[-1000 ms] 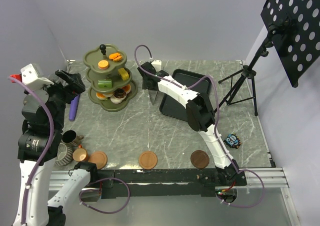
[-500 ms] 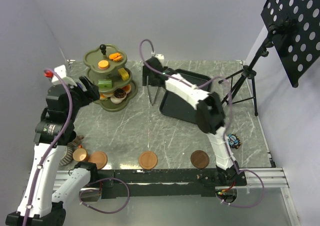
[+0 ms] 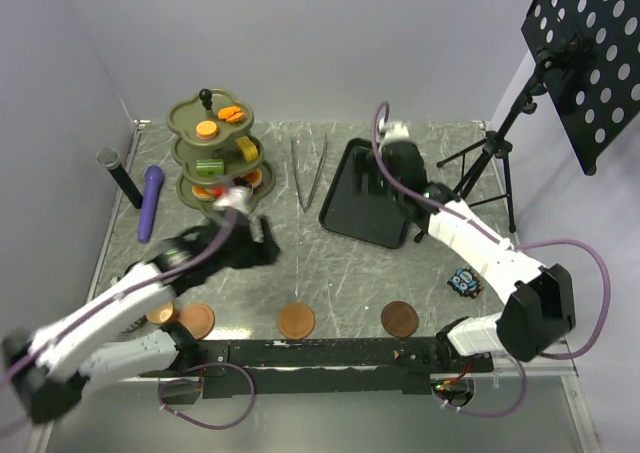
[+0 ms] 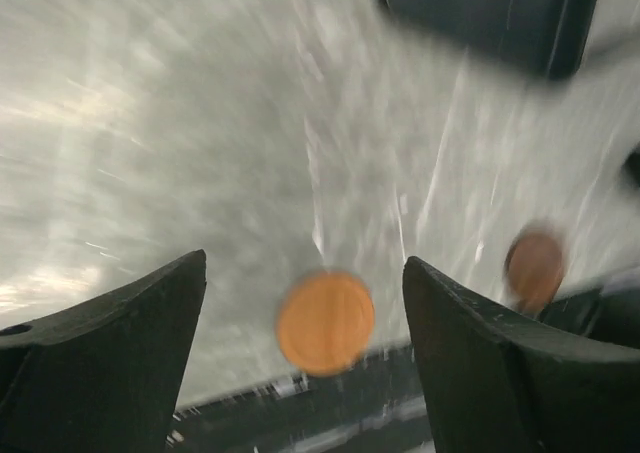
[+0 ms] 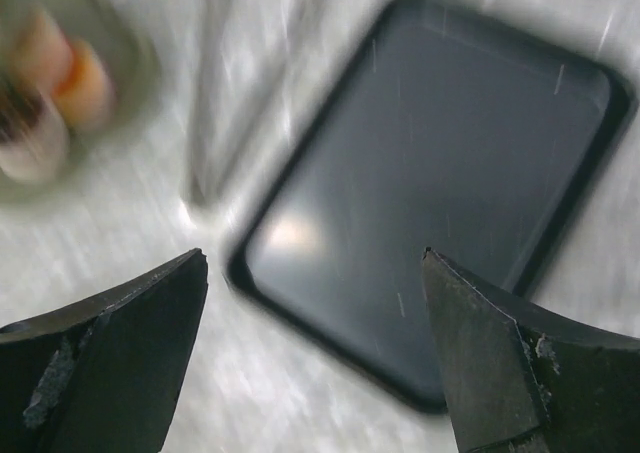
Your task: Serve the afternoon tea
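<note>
The olive-green three-tier stand point(image 3: 215, 158) stands at the back left with orange, green, yellow and brown pastries point(image 3: 206, 129) on its tiers. Three saucers lie along the near edge: left point(image 3: 196, 321), middle point(image 3: 296, 321) and brown right point(image 3: 400, 319). A copper cup point(image 3: 160, 313) peeks out beside the left saucer; the other cups are hidden under my left arm. My left gripper point(image 3: 265, 253) is open and empty above the table's middle; its blurred view frames the middle saucer point(image 4: 325, 323). My right gripper point(image 3: 375, 186) is open and empty over the black tray point(image 5: 430, 193).
Metal tongs point(image 3: 308, 173) lie left of the black tray point(image 3: 345, 218). A purple stick point(image 3: 150, 201) and a dark tube point(image 3: 120, 173) lie at the far left. A small toy point(image 3: 463, 281) sits at the right. A tripod stand point(image 3: 490, 168) occupies the back right.
My left arm swung down from the far left to the table's middle. My right arm swung right from the tongs to over the black tray; the tongs now lie on the table.
</note>
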Controlling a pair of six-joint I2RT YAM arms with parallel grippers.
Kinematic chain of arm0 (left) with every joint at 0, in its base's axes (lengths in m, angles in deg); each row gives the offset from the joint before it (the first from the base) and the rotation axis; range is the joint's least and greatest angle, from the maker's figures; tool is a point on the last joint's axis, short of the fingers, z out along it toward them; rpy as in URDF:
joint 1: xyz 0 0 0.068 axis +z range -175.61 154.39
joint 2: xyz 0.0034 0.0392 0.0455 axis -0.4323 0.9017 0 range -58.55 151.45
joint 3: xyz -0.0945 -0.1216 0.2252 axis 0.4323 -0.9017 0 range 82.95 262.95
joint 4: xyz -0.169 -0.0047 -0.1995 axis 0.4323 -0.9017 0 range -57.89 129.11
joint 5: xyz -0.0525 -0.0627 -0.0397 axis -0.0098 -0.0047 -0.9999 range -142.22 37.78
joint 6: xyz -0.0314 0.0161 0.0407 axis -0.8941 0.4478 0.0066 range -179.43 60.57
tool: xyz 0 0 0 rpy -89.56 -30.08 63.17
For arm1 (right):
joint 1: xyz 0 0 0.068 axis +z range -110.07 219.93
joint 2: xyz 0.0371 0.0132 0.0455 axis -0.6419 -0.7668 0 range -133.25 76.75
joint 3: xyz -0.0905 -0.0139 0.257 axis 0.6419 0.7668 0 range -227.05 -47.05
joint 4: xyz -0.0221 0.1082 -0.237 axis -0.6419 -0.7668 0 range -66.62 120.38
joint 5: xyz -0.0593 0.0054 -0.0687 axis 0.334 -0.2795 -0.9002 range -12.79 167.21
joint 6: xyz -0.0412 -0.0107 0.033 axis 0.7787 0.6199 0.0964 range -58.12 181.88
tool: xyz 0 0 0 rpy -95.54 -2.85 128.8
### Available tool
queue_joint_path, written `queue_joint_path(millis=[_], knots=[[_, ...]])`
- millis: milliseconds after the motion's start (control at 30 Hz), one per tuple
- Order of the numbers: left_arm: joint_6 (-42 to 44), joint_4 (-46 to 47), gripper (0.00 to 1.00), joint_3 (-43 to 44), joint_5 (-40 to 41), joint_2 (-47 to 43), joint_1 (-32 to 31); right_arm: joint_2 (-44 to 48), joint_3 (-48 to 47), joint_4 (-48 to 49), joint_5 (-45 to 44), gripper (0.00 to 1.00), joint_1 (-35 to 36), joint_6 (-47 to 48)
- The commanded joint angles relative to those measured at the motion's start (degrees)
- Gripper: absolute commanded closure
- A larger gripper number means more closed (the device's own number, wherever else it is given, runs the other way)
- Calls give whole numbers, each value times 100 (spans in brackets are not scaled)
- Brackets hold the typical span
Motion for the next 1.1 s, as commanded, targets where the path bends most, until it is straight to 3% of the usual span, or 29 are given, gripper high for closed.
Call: queue_joint_path(millis=[0,167,400,567,800,933,1067], knots=[[-599,17,14,359,559,1593,-1193,662,811,-96,367,7,-52,278],[-212,841,14,-8,-564,2484,-1441,1050,970,-26,332,7,-105,286],[-106,1071,21,-361,-1128,2774,-1493,1023,619,-343,279,7,-148,365],[-351,634,26,-151,-550,3432,-1888,1172,636,-501,33,7,-175,497],[-651,545,32,-10,-232,3934,-1924,1419,715,-501,-90,7,-210,655],[-1028,133,49,113,233,4400,-1924,1454,663,-483,-160,7,-219,787],[-1406,-159,58,228,743,4708,-1880,1480,601,-483,-257,7,-228,893]])
